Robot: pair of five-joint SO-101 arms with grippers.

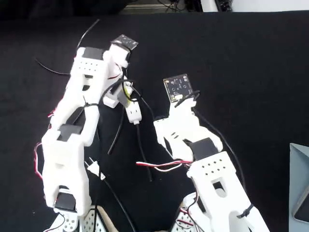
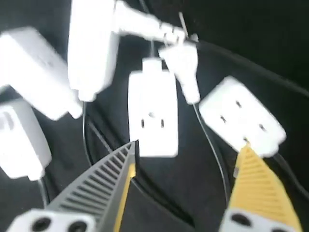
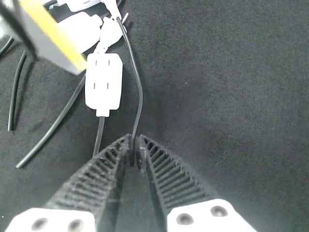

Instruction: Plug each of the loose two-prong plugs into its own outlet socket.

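My left gripper [image 2: 188,147] hangs open above two white outlet sockets: one [image 2: 152,113] lies between its fingers, another [image 2: 241,118] by the yellow finger [image 2: 253,183]. A white two-prong plug [image 2: 186,63] lies just past them, prongs pointing away. In the high view that gripper [image 1: 124,92] is over an outlet socket [image 1: 134,113] at mid-table. My right gripper [image 3: 135,145] is shut on a thin black cable [image 3: 140,96] that runs up to the plug [image 3: 110,29], beside a socket [image 3: 104,79]. Another loose plug [image 1: 95,168] lies near the left arm's base.
More white socket blocks [image 2: 34,72] cluster beside the left gripper. Loose black cables [image 3: 14,92] cross the black tabletop. Red and white wires [image 1: 159,166] trail between the arms. A grey box [image 1: 299,183] stands at the right edge.
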